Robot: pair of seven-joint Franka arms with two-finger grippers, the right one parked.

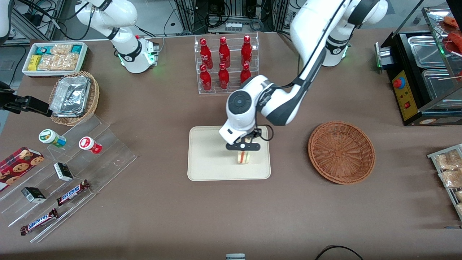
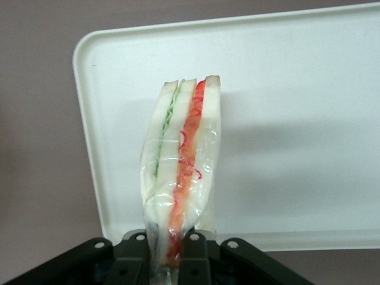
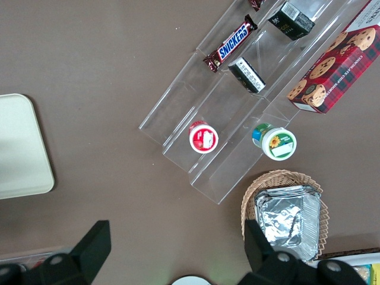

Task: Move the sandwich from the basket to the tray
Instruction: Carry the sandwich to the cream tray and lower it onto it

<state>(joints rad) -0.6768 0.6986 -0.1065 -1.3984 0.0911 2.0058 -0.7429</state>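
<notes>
The sandwich (image 1: 243, 157) (image 2: 181, 172), a plastic-wrapped wedge with pale bread and red and green layers, hangs over the cream tray (image 1: 205, 159) (image 2: 285, 119), close to its surface. My left gripper (image 1: 242, 147) (image 2: 169, 252) is directly above it and shut on the sandwich's narrow end, one black finger (image 2: 200, 255) pressed against each side. The reddish-brown woven basket (image 1: 341, 152) sits beside the tray, toward the working arm's end of the table, with nothing in it.
A clear rack of red bottles (image 1: 225, 63) stands farther from the front camera than the tray. Toward the parked arm's end are a clear stepped stand with snack bars and cups (image 1: 68, 173), a tan wicker basket with foil trays (image 1: 74, 97) and a white bin of snack packets (image 1: 55, 57). A black warmer cabinet (image 1: 422, 72) sits at the working arm's end.
</notes>
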